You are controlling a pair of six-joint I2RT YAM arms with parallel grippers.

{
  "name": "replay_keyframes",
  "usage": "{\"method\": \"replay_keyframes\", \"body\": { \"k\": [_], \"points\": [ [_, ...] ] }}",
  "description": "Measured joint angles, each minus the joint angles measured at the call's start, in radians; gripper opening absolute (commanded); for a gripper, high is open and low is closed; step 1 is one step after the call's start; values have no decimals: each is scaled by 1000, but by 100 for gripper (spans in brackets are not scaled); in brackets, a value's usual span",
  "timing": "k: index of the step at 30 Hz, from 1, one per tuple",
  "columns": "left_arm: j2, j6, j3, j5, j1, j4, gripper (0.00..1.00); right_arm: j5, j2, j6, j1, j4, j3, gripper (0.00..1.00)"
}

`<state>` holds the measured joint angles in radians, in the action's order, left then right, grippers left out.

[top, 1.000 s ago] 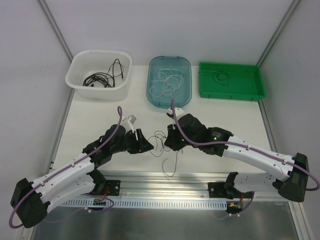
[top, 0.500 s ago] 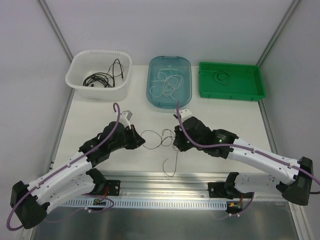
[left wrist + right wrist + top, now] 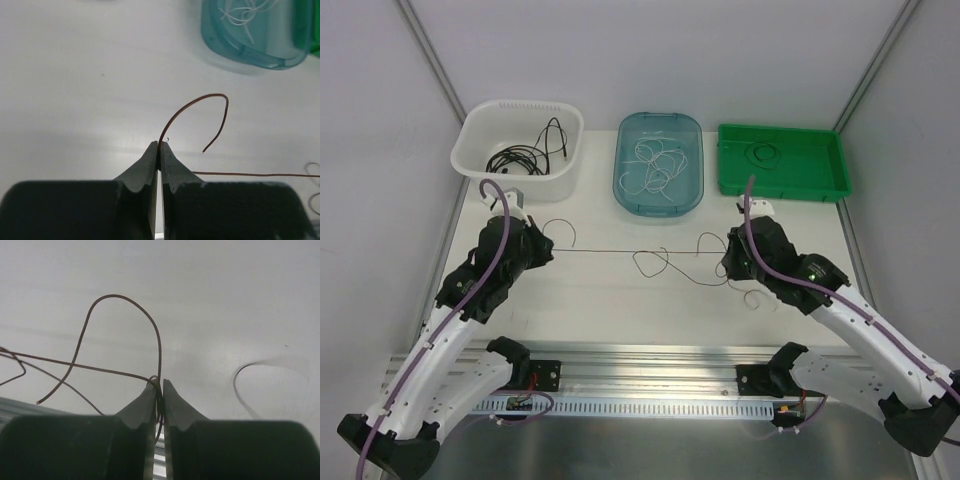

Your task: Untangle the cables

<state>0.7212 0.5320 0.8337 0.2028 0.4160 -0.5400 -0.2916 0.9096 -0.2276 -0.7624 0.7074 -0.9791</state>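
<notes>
Right, nearest me at 6 o'clock is the metal rail (image 3: pixel 650 365) with both arm bases, and beyond it the white table (image 3: pixel 600 310), matte and bare apart from the work. At 9 o'clock the left gripper (image 3: pixel 159 146) has its fingers pressed together on the thin brown wire (image 3: pixel 600 252), a short tail curling up past the tips. At 3 o'clock the right gripper (image 3: pixel 158 382) pinches the same wire with barely a slit between its fingers. The wire runs straight and tight from the left to the right gripper, with small loops (image 3: pixel 655 262) of slack across it just right of centre. A loose strand (image 3: pixel 757 298) lies at the right gripper's 5 o'clock; I cannot tell whether it belongs to this wire. I judge the step to be drawing the loops open, so I would pull slowly and level, watch that they slide rather than cinch into a knot, and ease off and regrip closer in if they tighten, because wire this thin could slip or kink. Farther out, a white basket (image 3: pixel 515 185) at 11 o'clock holds black cables (image 3: pixel 520 158), a blue tray (image 3: pixel 660 208) at 12 holds white cables (image 3: pixel 655 165), and a green tray (image 3: pixel 790 193) at 1 holds a dark coil (image 3: pixel 763 153). Plain grey walls (image 3: pixel 670 50) close the cell behind.
</notes>
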Motion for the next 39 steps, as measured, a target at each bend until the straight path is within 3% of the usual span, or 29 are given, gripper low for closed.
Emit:
{"method": "replay_keyframes", "body": {
  "k": [7,12,14,20,28,33,39],
  "points": [
    [-40,-97,78,151,-32,-119,0,-10,42,-6,93,92,49,20],
    [-78,-141,130,224,-38,-197,0,-6,112,-13,98,118,74,60],
    [-96,-154,159,229,-38,-222,0,-1,135,-14,98,121,80,66],
    [-135,-179,242,191,-38,-246,0,21,140,-15,80,114,85,66],
    [-139,-175,233,32,-38,-261,0,48,97,11,-143,21,30,68],
    [-141,-158,203,-26,-38,-270,0,73,103,49,-189,-49,-28,70],
    [-154,-146,189,-61,-38,-274,0,176,276,107,-264,-150,-68,69]
  ]
}}
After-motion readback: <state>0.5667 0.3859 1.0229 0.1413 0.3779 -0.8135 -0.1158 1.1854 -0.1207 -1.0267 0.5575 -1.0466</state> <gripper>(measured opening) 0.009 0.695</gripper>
